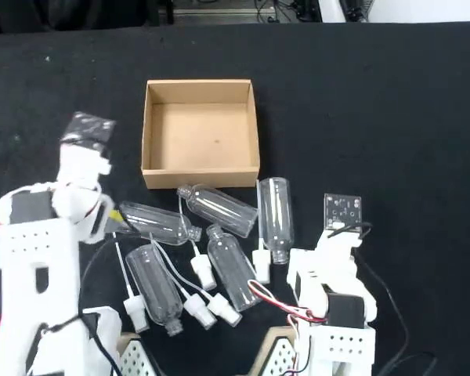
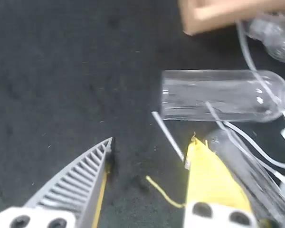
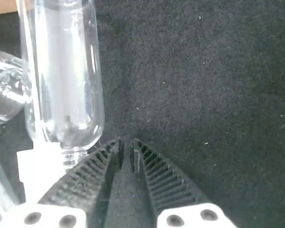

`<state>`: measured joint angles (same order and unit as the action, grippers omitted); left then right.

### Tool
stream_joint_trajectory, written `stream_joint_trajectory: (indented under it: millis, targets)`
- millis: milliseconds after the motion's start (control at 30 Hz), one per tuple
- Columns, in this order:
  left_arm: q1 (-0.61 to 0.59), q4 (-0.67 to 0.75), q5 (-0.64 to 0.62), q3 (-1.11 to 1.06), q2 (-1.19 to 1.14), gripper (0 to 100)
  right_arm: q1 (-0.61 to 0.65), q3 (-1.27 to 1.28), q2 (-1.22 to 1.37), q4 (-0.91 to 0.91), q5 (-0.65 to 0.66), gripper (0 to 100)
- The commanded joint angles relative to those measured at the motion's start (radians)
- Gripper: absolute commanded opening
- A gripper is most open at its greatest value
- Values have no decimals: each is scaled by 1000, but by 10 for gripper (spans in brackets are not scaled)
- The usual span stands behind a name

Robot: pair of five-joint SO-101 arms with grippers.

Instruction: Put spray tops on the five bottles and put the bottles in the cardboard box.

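Near edge of desk, black napped cloth cover.

Left pincer: released. One ribbed grey finger and one smooth yellow finger, wide gap over bare cloth. A thin white dip tube runs slantwise between the tips. Bottle A is a clear plastic cylinder lying on its side. Its flat base lies just beyond the yellow tip, apart from it.

Right pincer: clenched to a thin slit with nothing in it. Both fingers are black and ribbed. Bottle B is a clear cylinder with rounded shoulders and a threaded neck. It lies lengthwise with its neck just beside one fingertip; contact cannot be judged. A white spray top sits against that neck.

Mid-desk, toward the near edge: five bottles, all clear plastic, uncapped and on their sides, clustered between the two arms. White spray tops with long thin tubes are scattered among them on the cloth.

Farther, toward desk centre: cardboard box, square, brown, open-topped with low walls. Its near wall stands just beyond the farthest bottles.
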<state>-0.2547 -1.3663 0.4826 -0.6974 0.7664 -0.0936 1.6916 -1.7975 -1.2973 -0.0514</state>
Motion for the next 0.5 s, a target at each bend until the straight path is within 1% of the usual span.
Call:
stream_joint_trajectory:
  millis: [0,100,200,467]
  targets:
    - [102,-9,72,102,-97,230,5,-8,-97,-8,-5,11]
    - [148,-9,204,102,-141,230,5,-8,-97,-8,-5,11]
    - [170,-9,302,104,-176,233,5,-8,-97,-8,-5,11]
    - [173,-3,474,105,-267,236,5,-8,-97,-8,-5,11]
